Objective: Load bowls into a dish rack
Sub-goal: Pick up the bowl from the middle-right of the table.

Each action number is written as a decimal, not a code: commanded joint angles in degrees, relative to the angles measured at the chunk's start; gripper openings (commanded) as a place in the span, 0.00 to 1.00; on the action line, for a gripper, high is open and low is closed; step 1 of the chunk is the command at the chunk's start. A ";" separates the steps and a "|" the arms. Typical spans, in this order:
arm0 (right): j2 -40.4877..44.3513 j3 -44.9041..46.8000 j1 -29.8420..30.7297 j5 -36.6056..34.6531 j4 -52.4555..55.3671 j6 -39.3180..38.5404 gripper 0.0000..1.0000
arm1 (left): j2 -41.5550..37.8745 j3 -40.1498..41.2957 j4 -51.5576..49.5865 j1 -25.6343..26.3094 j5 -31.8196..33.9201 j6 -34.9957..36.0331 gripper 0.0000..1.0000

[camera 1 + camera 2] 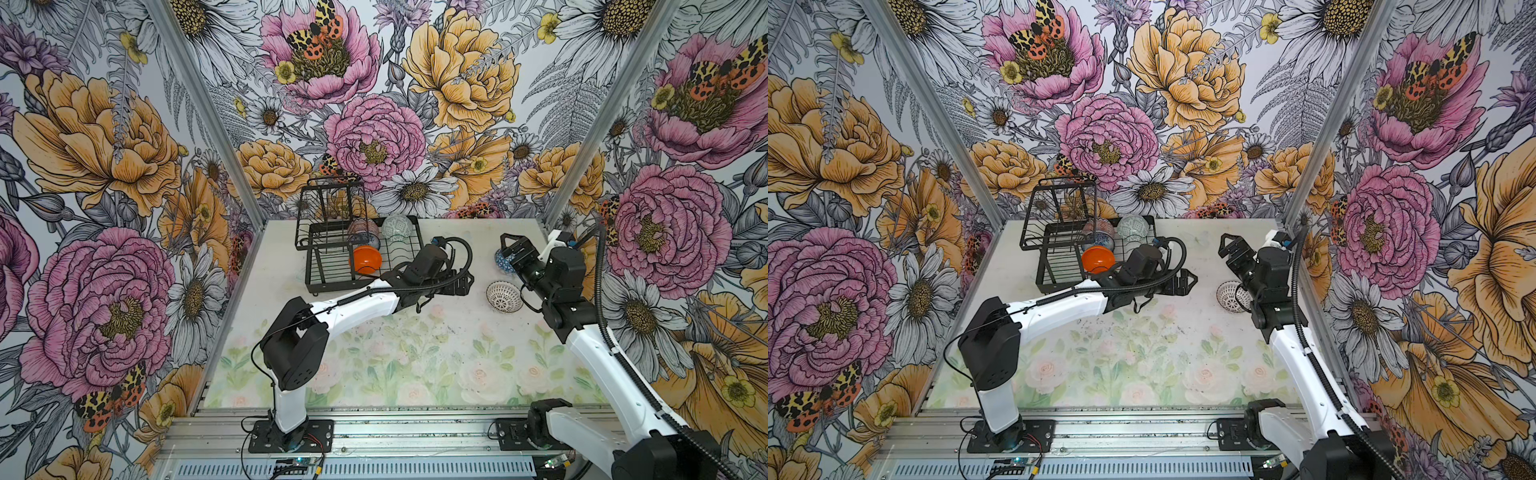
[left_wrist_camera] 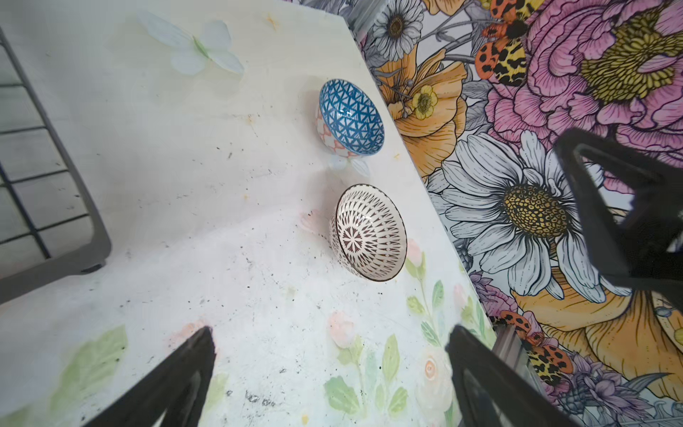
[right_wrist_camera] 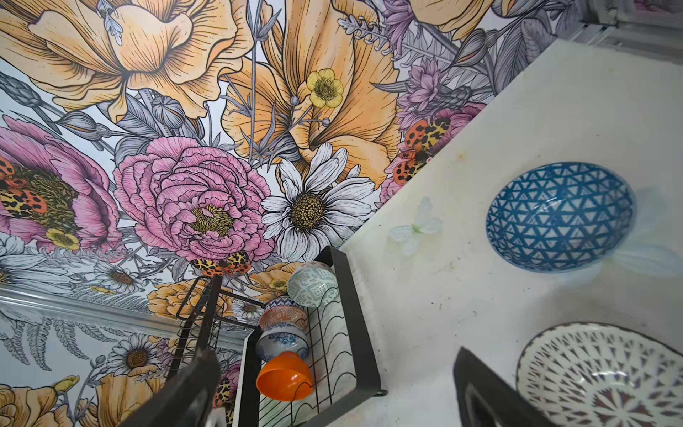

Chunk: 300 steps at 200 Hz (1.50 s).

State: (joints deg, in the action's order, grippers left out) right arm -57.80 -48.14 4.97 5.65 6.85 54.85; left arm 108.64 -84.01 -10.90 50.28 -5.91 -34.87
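The black wire dish rack [image 1: 308,266] [image 1: 1040,266] stands at the back left of the table. Four bowls stand on edge in it: the orange bowl [image 1: 365,259] [image 3: 284,375], a blue-white floral bowl [image 3: 282,342], an orange-white bowl [image 3: 282,316] and a pale green bowl [image 1: 397,227] [image 3: 312,283]. On the table at the right lie a dark blue geometric bowl [image 2: 351,117] [image 3: 560,216] and a black-white lattice bowl [image 1: 504,296] [image 2: 369,233]. My left gripper [image 1: 467,284] [image 2: 330,332] is open and empty beside the rack's right end. My right gripper [image 1: 509,249] [image 3: 336,356] hangs open and empty above the blue bowl.
Flower-patterned walls close the table in on three sides; both loose bowls lie near the right wall. The rack's raised basket tier [image 1: 330,199] stands at its far left end. A metal rail [image 1: 374,432] carrying the arm bases runs along the front edge.
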 commanded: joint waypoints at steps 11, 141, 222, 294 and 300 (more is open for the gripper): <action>3.21 0.77 -0.76 -0.77 6.20 -4.50 0.99 | 5.93 -5.27 1.71 1.72 -5.59 -3.40 0.99; 8.40 2.47 -7.64 6.62 9.36 -3.75 0.99 | 24.46 -20.95 -1.82 4.77 -5.97 -4.58 0.92; 9.23 4.09 -10.41 8.82 9.37 -2.90 0.99 | 30.24 -27.41 -4.30 4.56 -4.30 -4.15 0.76; 8.90 4.97 -11.26 9.77 9.31 -2.14 0.99 | 32.89 -31.22 -6.33 4.34 -4.01 -2.68 0.50; 9.03 5.07 -11.28 9.81 9.24 -1.91 0.99 | 33.16 -31.68 -6.69 4.31 -4.02 -2.58 0.48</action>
State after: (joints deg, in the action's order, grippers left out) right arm -49.41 -43.72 -5.74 14.35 16.08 51.79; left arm 140.22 -112.95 -15.75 54.63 -11.11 -38.61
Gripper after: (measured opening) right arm 0.992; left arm 0.516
